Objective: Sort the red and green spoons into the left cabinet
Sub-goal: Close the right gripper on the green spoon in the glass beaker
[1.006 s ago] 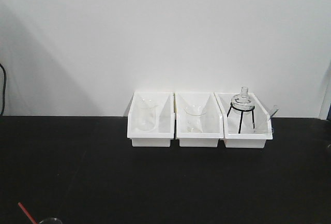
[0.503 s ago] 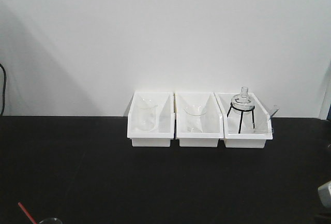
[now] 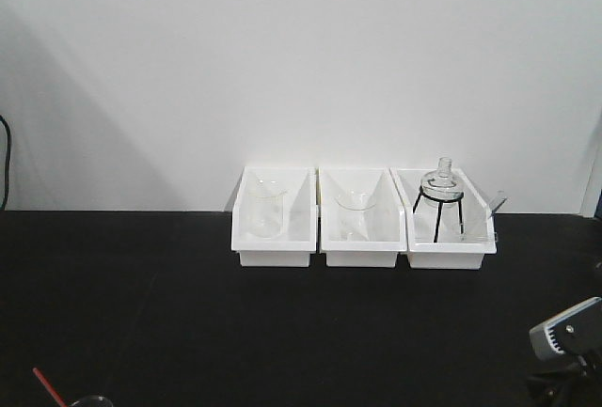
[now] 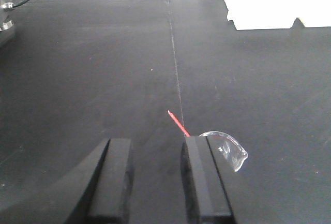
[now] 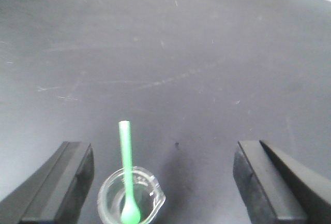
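In the front view, a grey and black part of the right arm (image 3: 567, 330) now stands in the lower right corner. Half a second ago only a small corner of it showed at the picture's edge, and one second ago it was not there at all. All other things are as before: the three white bins (image 3: 362, 247) stand in a row at the back of the black surface (image 3: 282, 332), with glassware inside them, and the handle of the red spoon (image 3: 47, 386) pokes up at the lower left edge.

The right arm is low over the surface, and its camera looks down and forward. The right end effector (image 5: 165, 182) has its two dark fingers (image 5: 57, 182) wide apart, with nothing gripped. The green spoon (image 5: 125, 172) stands in a small glass beaker (image 5: 130, 200), bowl down and handle tilted up and away. The beaker sits on the surface between the fingers, closer to the finger on the picture's left side, and touches neither of them.

The left end effector (image 4: 155, 182) is higher over the surface. Its fingers (image 4: 116, 182) are apart with an empty gap between them. The red spoon's thin handle rises from behind the finger on the picture's right side, where the rim of a clear beaker (image 4: 227, 149) shows just beside that finger.
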